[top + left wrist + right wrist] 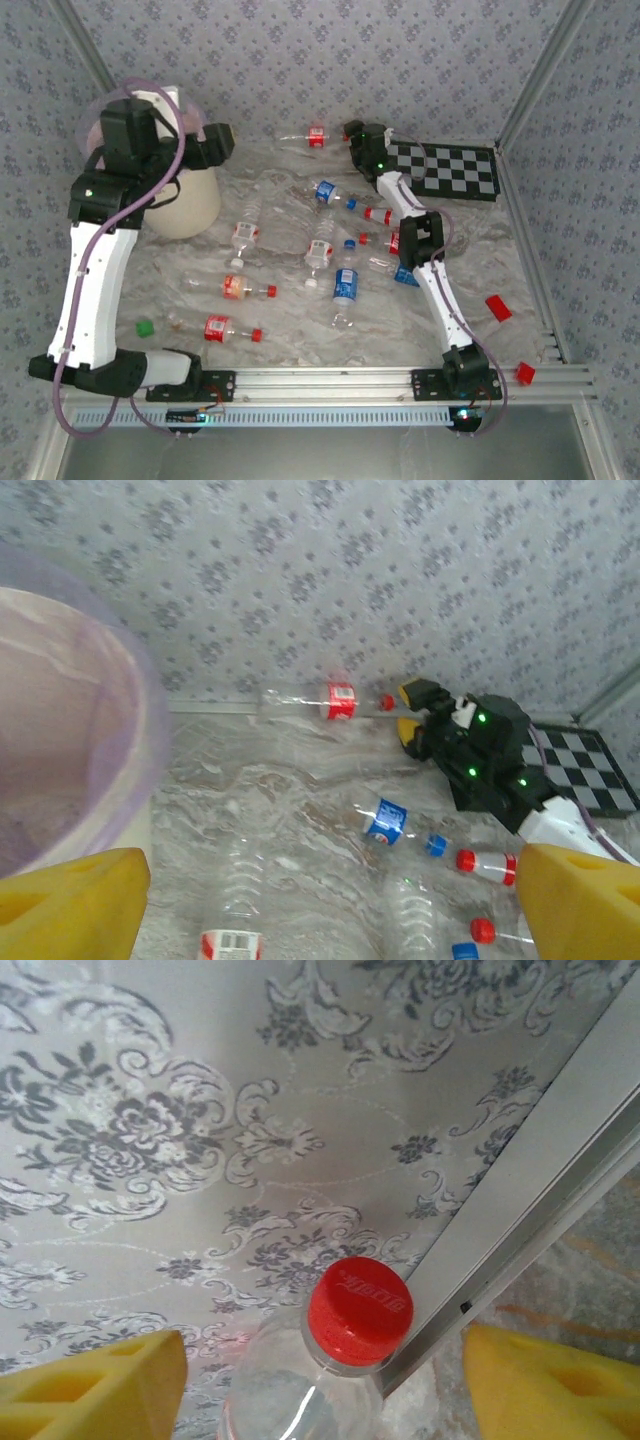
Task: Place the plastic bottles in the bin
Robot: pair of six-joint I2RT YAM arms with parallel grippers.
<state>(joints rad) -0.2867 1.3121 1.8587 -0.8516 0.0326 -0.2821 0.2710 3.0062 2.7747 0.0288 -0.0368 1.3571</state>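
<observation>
Evidently the step in hand is the pick-up of one more bottle: the right gripper (322, 1345) is stretched to the far wall, where a small clear plastic bottle with a red label and a red cap (316, 136) lies on the marbled grey table (300, 345) against the patterned wall. In the right wrist view its red cap (358, 1315) and neck sit between the yellow fingers (100, 1390), with a gap showing on either side, so the jaws stand partly apart and grasp nothing yet; I cannot see either pad touching the plastic. The next move, as I judge it, calls for clamping on the neck or shoulder without squirting the light bottle sideways along the wall, then lifting it clear and carrying it across to the cream-coloured round bin lined with a translucent pink bag (190, 215), which stands at the far left. The left gripper (330, 910) hangs just beside that bin's rim, jaws spread wide and empty. About ten other clear plastic bottles (240, 288) lie scattered over the middle of the table, so most of the task looks undone.
</observation>
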